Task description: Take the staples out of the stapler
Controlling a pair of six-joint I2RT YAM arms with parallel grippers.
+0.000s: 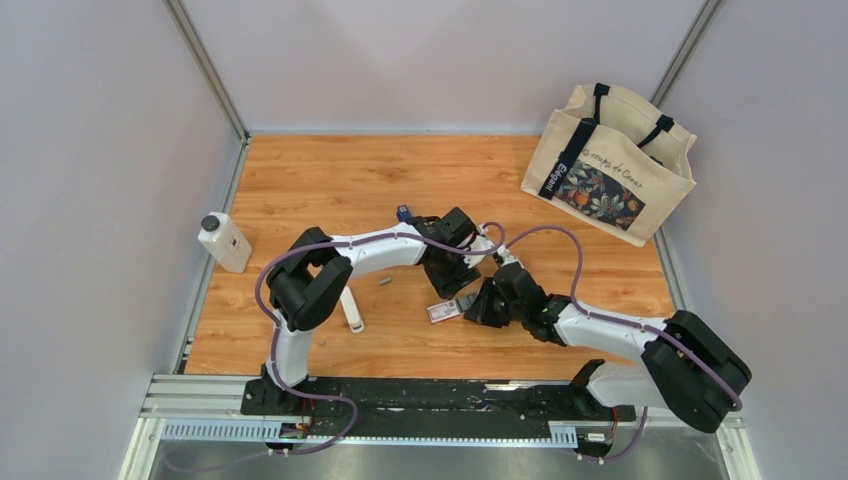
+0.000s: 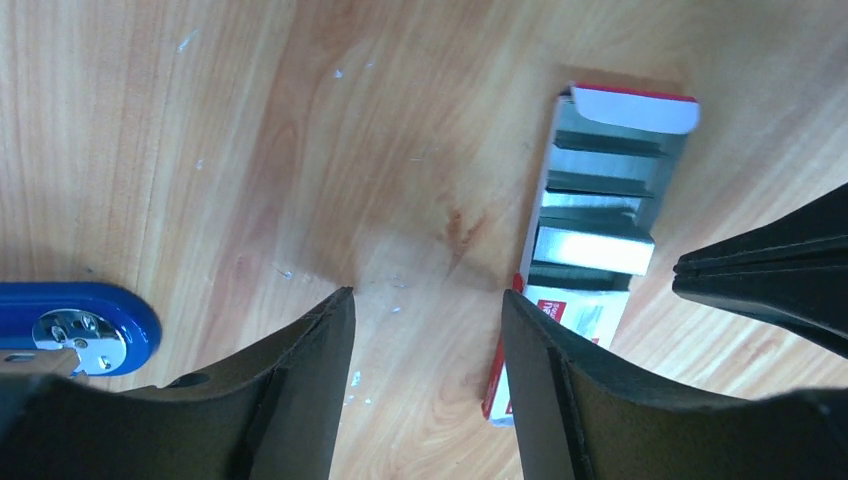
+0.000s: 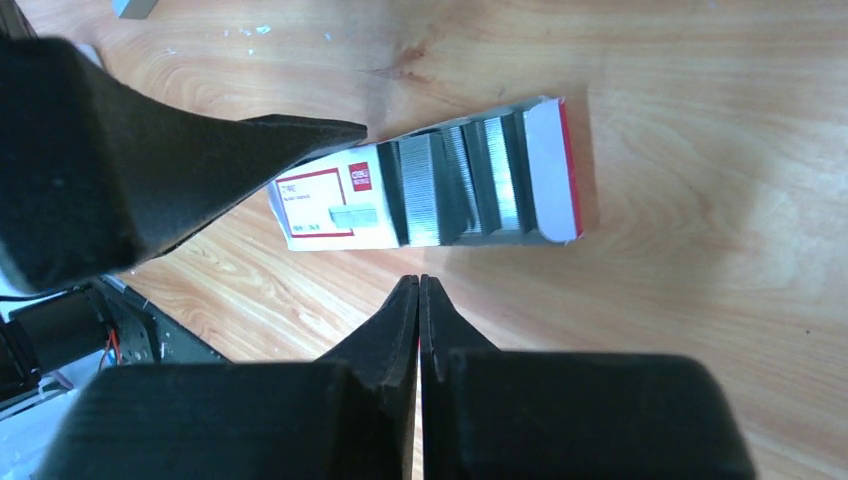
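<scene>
The stapler (image 2: 70,325) is lying just far-left of the part-open, empty left gripper (image 2: 425,295), the right gripper (image 3: 419,280) is sitting pinched shut on nothing, and the stapler is looking light, rigid and glossy, likely best gripped across its slim sides.

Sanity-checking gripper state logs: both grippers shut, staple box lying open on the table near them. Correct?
Not quite: the left gripper is open, jaws spread with bare wood between them, per the left wrist view. The right gripper is shut, and the staple box lies open on the table near them.
</scene>
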